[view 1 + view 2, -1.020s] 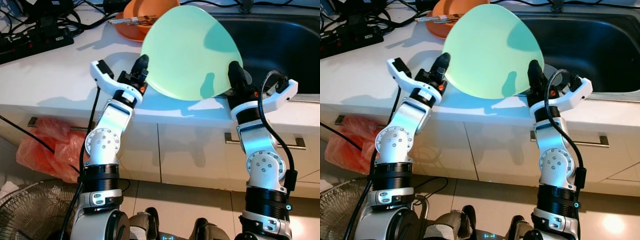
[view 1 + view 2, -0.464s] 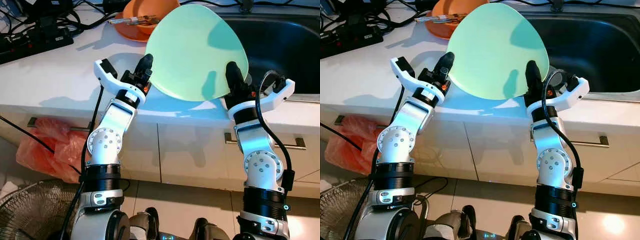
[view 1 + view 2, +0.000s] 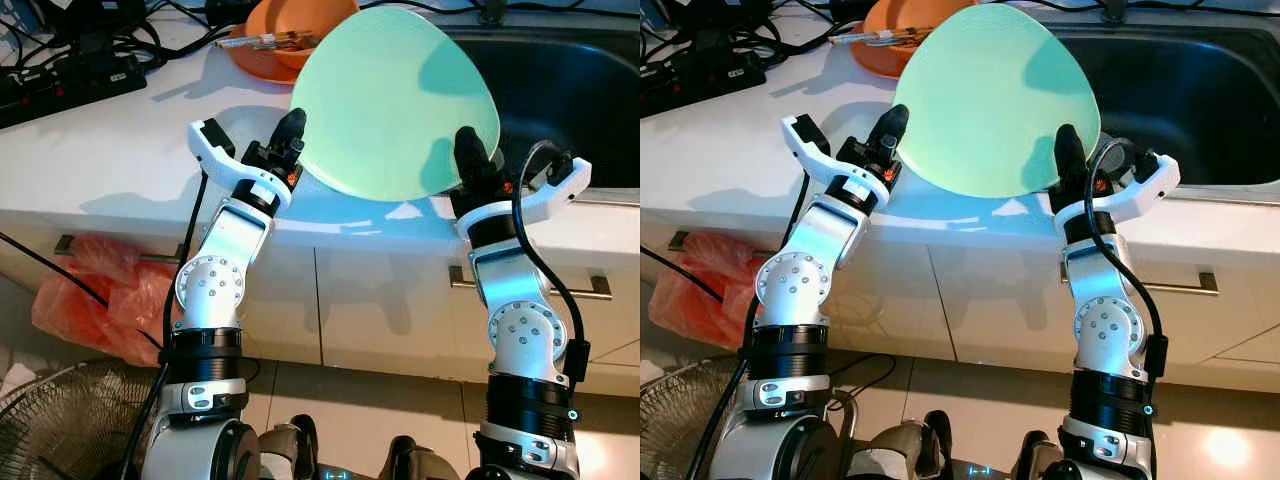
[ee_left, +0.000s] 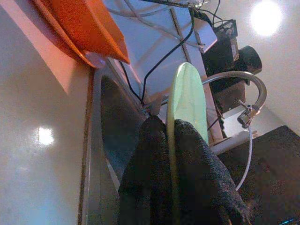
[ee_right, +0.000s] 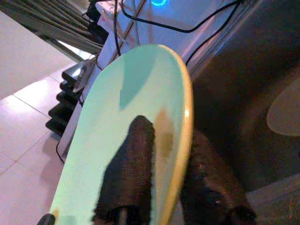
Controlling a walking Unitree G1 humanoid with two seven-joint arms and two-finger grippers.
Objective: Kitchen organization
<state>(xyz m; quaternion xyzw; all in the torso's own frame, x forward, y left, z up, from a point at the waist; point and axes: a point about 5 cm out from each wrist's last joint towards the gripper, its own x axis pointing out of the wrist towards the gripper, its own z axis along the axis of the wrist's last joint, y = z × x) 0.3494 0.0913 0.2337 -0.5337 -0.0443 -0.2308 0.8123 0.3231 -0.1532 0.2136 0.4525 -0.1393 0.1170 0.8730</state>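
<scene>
A large pale green plate [image 3: 390, 100] is held tilted on edge above the white counter [image 3: 110, 150], just left of the dark sink [image 3: 560, 90]. My left gripper [image 3: 293, 128] is shut on the plate's left rim. In the left wrist view the plate [image 4: 185, 101] runs edge-on between the two fingers [image 4: 145, 183]. My right gripper [image 3: 468, 150] is slightly open around the plate's lower right rim. The right wrist view has one finger [image 5: 124, 173] lying on the plate's green face [image 5: 126, 122] and the other behind it.
An orange bowl [image 3: 285, 30] with utensils sits on the counter behind the plate. Black cables and a power strip [image 3: 70, 75] lie at the counter's far left. Below are drawer handles [image 3: 590, 285], an orange bag [image 3: 95, 290] and a fan [image 3: 70, 425] on the floor.
Both grippers have barely moved the plate over the last second. Both grips stay the same.
</scene>
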